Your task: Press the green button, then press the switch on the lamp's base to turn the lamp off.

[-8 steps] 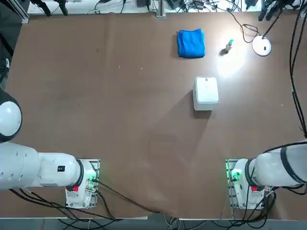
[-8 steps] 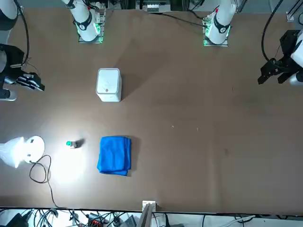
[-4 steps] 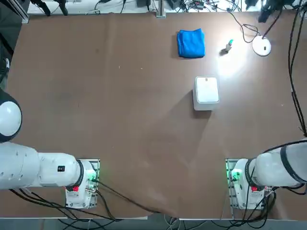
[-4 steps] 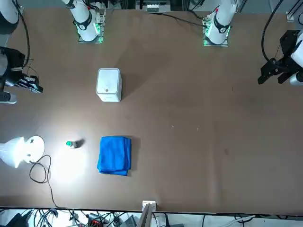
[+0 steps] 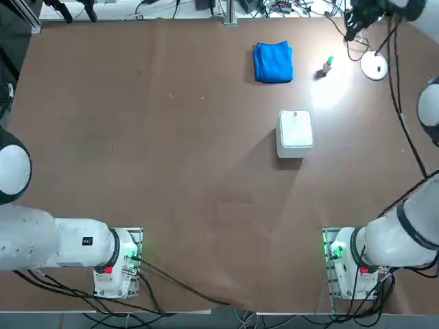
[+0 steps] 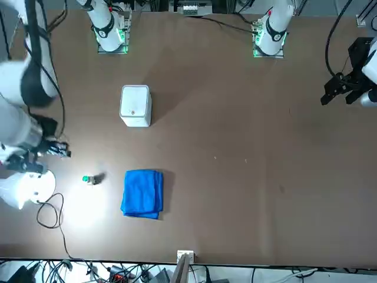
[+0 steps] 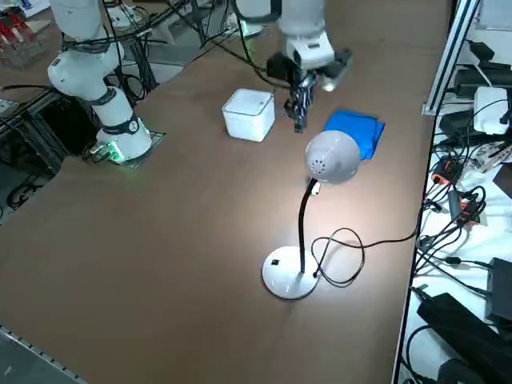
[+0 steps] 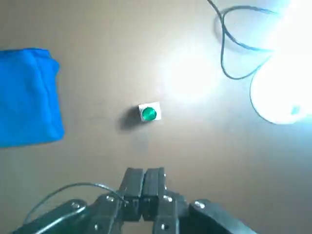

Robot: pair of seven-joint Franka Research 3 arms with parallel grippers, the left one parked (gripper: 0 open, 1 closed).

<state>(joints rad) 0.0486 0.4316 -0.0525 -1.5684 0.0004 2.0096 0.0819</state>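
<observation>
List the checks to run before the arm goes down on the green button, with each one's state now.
1. Right pincer shut for a poke: ok.
2. Pincer holds nothing: ok.
3. Button upright, nothing on it: ok.
4. Pincer right above the button: not ok, it hangs off to one side.
5. Cloth and cable apart from the button: ok.
6. Lamp lit, base switch untouched: ok.

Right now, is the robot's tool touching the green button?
No, the shut right tool hangs above the table, apart from the green button.
</observation>
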